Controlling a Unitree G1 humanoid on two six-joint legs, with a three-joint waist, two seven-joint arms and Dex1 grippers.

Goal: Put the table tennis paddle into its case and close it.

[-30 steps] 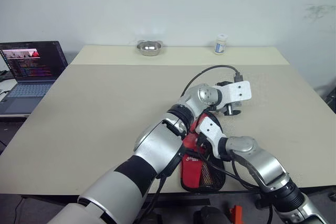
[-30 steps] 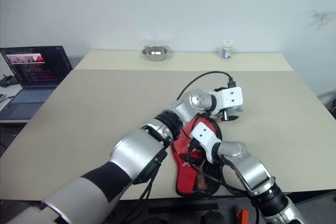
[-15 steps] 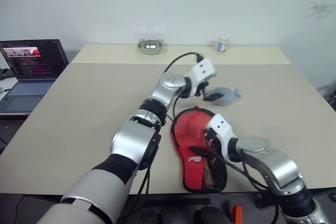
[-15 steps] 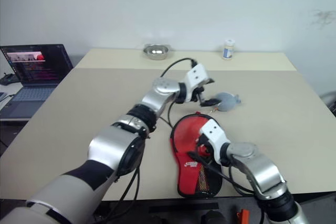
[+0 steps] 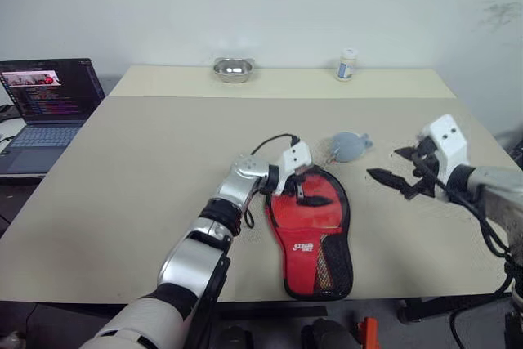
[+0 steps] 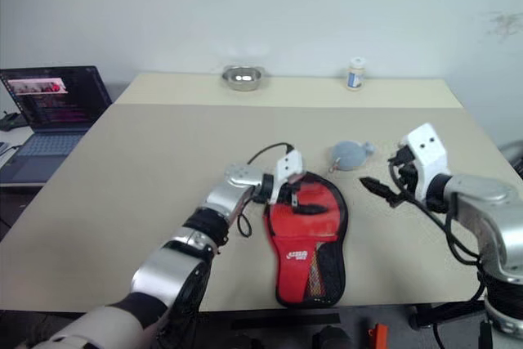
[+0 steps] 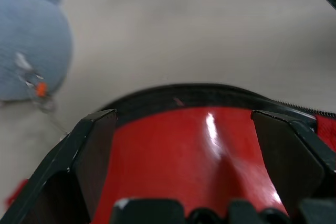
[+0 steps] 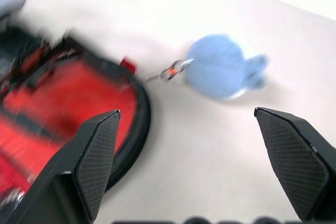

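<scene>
Looks nearly finished, judged from the layout. The case (image 5: 310,230) lies flat near the front edge of the surface (image 5: 147,161), red side with mesh pocket up, black zipper edging running round the round end. The table tennis paddle is not separately visible; presumably inside, though cannot tell for certain. In the left wrist view, the zipper band at the round end appears joined, with glossy red below it; cannot tell whether the closure is complete all the way round.

The left gripper (image 5: 304,188) hovers at the round end of the case, jaws apart, clamped on nothing. The right gripper (image 5: 391,173) hangs in the air well to the right of the case, jaws apart and empty.

What seems left: grasping the plush charm with the right gripper, and confirming the zip is fully shut.

Just beyond the round end sits a blue-grey plush charm (image 5: 350,145), seemingly tied to the case by a thin cord. Far back, a metal bowl (image 5: 232,69) and a small bottle (image 5: 346,65), well apart from the work. A laptop (image 5: 49,100) off the left side. Plenty of bare surface left and right of the case; little room toward the front edge.
</scene>
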